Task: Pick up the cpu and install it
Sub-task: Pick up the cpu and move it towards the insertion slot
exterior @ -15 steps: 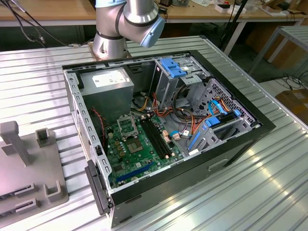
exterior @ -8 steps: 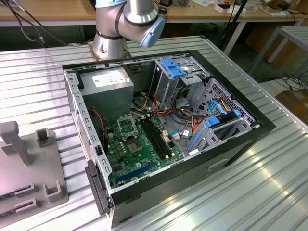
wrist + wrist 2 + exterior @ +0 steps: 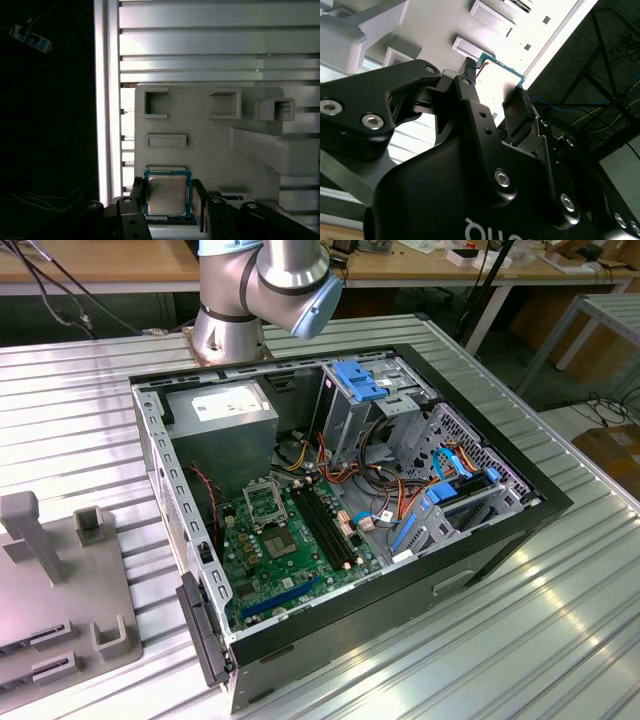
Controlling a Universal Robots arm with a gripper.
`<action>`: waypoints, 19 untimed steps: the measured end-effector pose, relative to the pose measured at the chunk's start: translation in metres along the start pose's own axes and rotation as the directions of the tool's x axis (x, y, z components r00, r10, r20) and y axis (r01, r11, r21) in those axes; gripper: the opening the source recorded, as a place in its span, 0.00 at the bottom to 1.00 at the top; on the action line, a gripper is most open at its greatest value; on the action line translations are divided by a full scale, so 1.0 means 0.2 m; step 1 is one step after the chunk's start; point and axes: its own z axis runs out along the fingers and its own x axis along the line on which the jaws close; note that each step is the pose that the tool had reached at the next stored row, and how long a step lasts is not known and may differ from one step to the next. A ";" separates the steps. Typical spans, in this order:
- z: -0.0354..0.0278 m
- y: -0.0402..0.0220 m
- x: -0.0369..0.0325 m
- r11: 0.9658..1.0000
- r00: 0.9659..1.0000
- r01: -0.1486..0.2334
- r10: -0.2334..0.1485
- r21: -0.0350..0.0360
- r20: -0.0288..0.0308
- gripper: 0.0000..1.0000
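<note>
Slatted table (image 3: 560, 620) under computer case (image 3: 470, 570), fixture (image 3: 60, 590)

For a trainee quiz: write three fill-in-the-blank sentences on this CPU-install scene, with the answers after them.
In the first wrist view the cpu is gripped between the gripper's two ___. The motherboard inside the computer case is coloured ___. The computer case lies on a ribbed metal ___.
Missing words: jaws; green; table.
</note>
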 end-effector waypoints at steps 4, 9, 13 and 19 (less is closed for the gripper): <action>-0.007 0.000 0.000 1.000 1.000 0.000 0.000 0.000 0.000 0.47; -0.018 0.000 0.001 1.000 1.000 0.000 0.000 0.000 0.000 0.47; -0.025 0.000 0.001 1.000 1.000 0.000 0.000 0.000 0.000 0.47; -0.035 0.000 0.001 1.000 1.000 0.000 0.000 0.000 0.000 0.47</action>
